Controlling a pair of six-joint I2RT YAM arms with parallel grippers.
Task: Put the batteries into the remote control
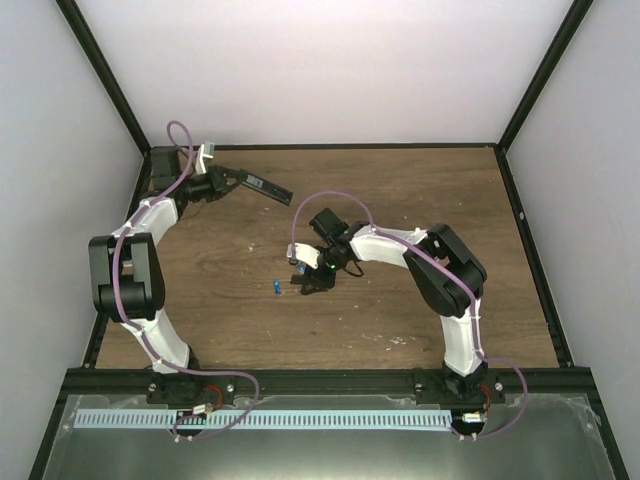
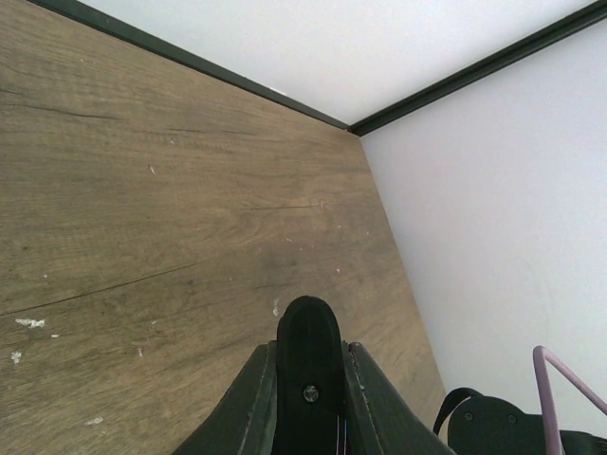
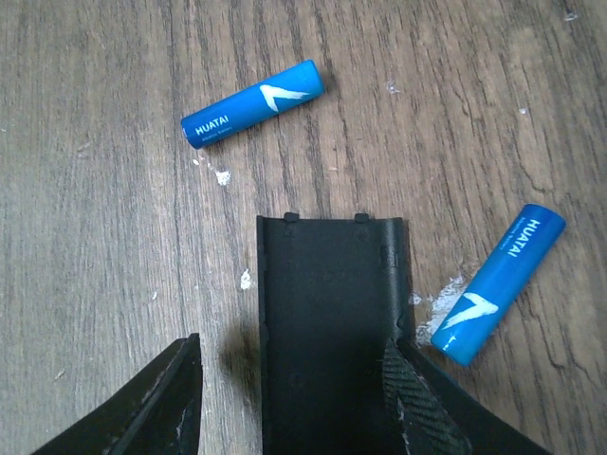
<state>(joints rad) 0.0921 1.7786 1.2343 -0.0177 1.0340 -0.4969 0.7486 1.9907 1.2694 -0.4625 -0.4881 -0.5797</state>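
The left pincer (image 1: 232, 177) is pressed together on the remote control (image 1: 266, 187) and pinches it at its near end. The rest of the black bar sticks straight out ahead of the fingertips, over the wooden table (image 1: 400, 190). In the left wrist view the remote is seen along its length, as a rounded black shape between the two fingers (image 2: 248, 408). Its buttons cannot be seen there. The remote does not touch the wood.

The right pincer (image 1: 308, 283) is well apart from the left one, and its fingers are spread. Between them the small black cover (image 3: 327, 313) lies flat on the wood, with its two small tabs pointing away from the pincer. In the right wrist view, the finger at the right of the view (image 3: 422, 408) touches or almost touches the cover's edge. The finger at the left stands apart from the cover, with a strip of wood showing between.

Both batteries lie on the table, outside the remote. The far battery (image 3: 252, 102) lies ahead of the fingertips, a little to the left in that view, beyond the cover's tabbed end. The side battery (image 3: 498, 284) lies just outside the finger at the right, near the cover's edge but not touching it. Each is blue with white print.
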